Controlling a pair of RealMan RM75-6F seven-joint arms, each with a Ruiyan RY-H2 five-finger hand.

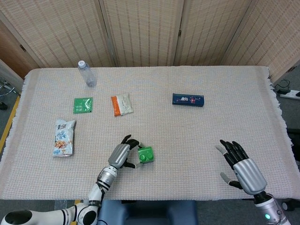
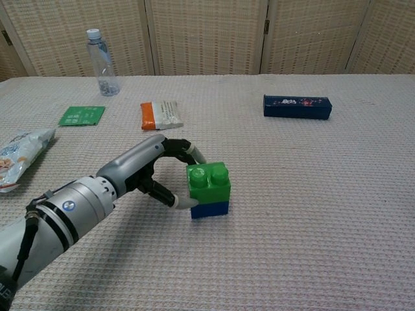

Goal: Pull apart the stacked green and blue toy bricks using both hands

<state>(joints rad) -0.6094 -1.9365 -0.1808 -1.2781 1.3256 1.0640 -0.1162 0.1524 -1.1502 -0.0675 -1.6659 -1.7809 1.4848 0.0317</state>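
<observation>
A green brick (image 2: 209, 184) sits stacked on a blue brick (image 2: 211, 209) on the woven tablecloth, near the front centre; from the head view only the green top (image 1: 146, 154) shows. My left hand (image 2: 152, 172) (image 1: 122, 157) reaches in from the left and grips the stack. Its thumb presses the left side at the seam and its fingers curl onto the far upper corner of the green brick. My right hand (image 1: 241, 166) lies open with fingers spread at the front right, far from the bricks, and is outside the chest view.
A water bottle (image 1: 86, 74) stands at the back left. A green packet (image 1: 83, 105), an orange-and-white packet (image 1: 122, 104) and a snack bag (image 1: 63, 137) lie on the left. A dark blue box (image 1: 188, 100) lies right of centre at the back.
</observation>
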